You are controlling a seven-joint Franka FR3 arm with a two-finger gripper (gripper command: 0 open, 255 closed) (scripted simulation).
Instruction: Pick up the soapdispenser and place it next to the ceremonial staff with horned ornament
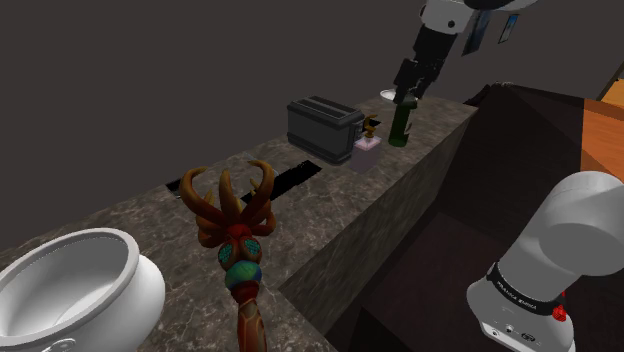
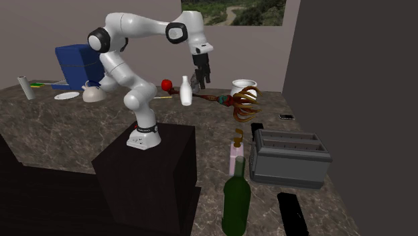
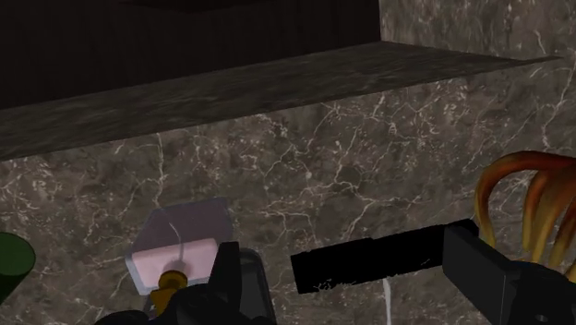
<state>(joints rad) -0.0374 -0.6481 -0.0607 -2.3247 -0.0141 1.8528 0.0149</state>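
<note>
a dark, white-veined marble worktop runs below plain grey walls. the black pincer hangs over it on the white arm, and i cannot tell whether it is wide or narrow. in the shoulder view it sits right above the neck of a dark green bottle, which stands near the worktop's far corner by the edge that faces the stand. just beside the bottle is the soap dispenser, a pale pink block with a gold pump. it stands upright on the worktop, between the bottle and a dark grey two-slot toaster. a flat black bar lies on the worktop next to the toaster. well apart from these, toward the worktop's other end, lies the ceremonial staff, with orange-brown horns curling over a red and teal head. a white pot stands near the staff. in the second exterior view a white bottle and a round red fruit stand farther along the worktop.
</note>
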